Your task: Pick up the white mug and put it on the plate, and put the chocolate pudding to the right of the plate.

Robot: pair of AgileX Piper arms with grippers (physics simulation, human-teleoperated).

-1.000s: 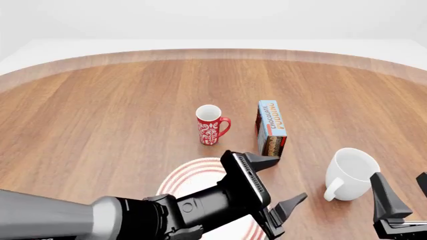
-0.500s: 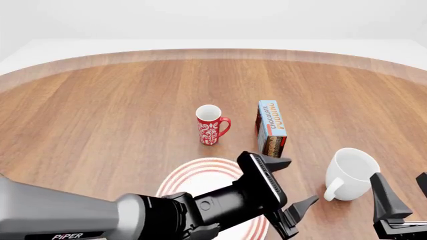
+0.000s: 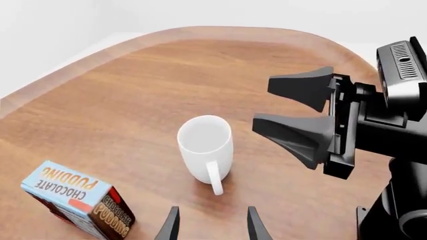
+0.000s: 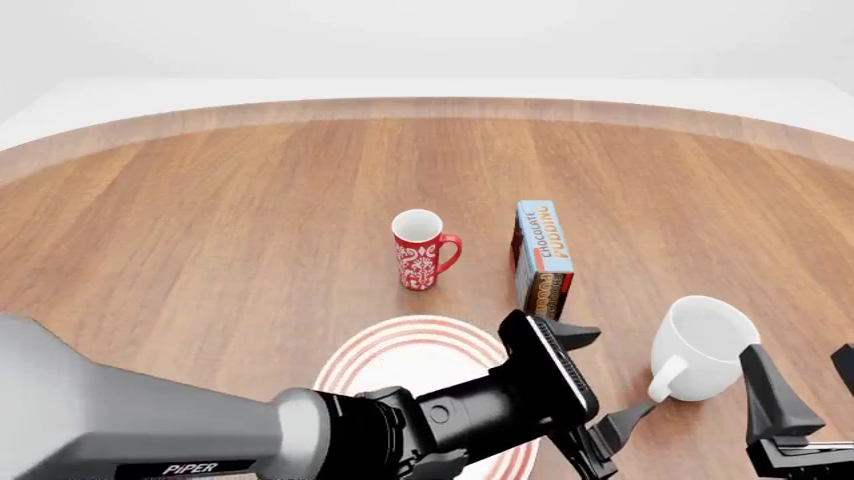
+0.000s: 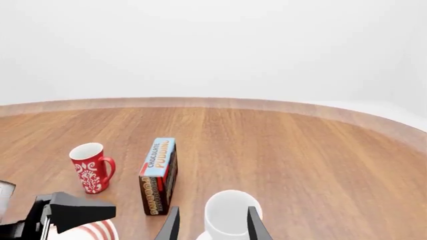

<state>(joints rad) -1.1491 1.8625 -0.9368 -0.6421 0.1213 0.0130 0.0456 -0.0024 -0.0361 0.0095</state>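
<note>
arm (image 4: 160, 420): grey shell, "PiPER" lettering | hand (image 4: 603, 388): black, wedge-shaped fingers

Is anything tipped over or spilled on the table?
No, nothing stands out. The white mug, the red mug and the chocolate pudding box all stand upright on the table, with no spill or damage showing.

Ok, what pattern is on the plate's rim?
Concentric red rings on white; the plate shows best in the front view, partly hidden by the left arm.

Table (image 4: 200, 200) layout
Red mug (image 4: 422, 250) left of chocolate pudding (image 4: 542, 256); plate (image 4: 400, 355) nearer; white mug (image 4: 699, 348) right of plate.
</note>
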